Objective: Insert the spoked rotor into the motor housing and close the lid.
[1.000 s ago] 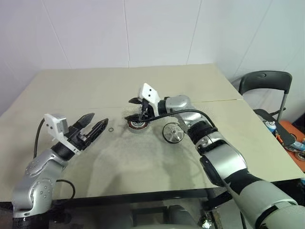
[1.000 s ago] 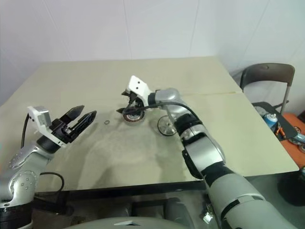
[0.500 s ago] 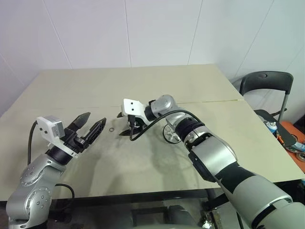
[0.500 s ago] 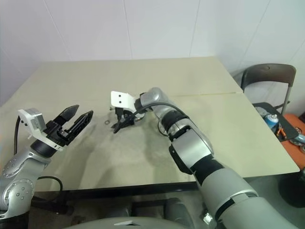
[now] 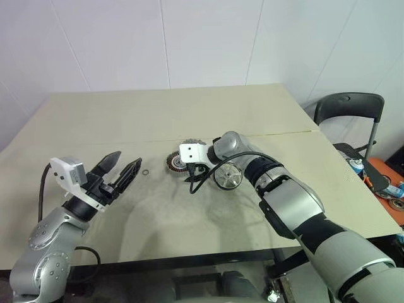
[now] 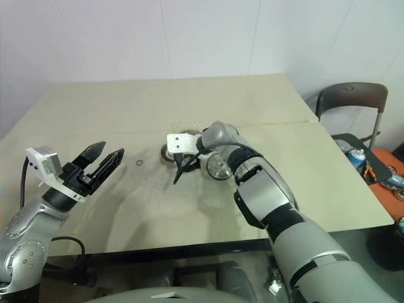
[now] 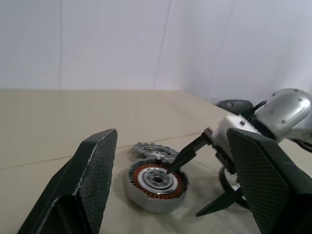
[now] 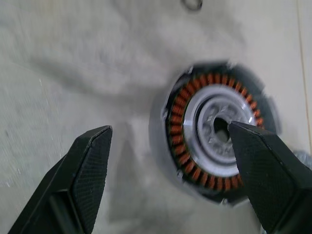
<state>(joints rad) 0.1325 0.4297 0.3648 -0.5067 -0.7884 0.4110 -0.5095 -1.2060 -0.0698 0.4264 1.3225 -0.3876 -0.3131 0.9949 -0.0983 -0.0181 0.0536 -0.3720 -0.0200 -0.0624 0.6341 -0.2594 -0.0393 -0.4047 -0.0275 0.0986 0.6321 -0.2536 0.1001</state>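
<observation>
Both tools empty and partly open; right tool (image 8: 161, 161) sits over the motor housing (image 8: 214, 131), so the spoked rotor (image 7: 152, 148) just behind it needs grabbing next.

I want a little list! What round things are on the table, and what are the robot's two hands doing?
table: beige top
motor housing: copper-ringed disc, lying flat
spoked rotor: notched silver disc just behind the housing
lid: round silver piece beside the housing, partly behind the right arm
small ring: tiny dark ring, lying alone
right end effector: open, over the housing, holding nothing
left end effector: open, raised off the table, holding nothing
</observation>
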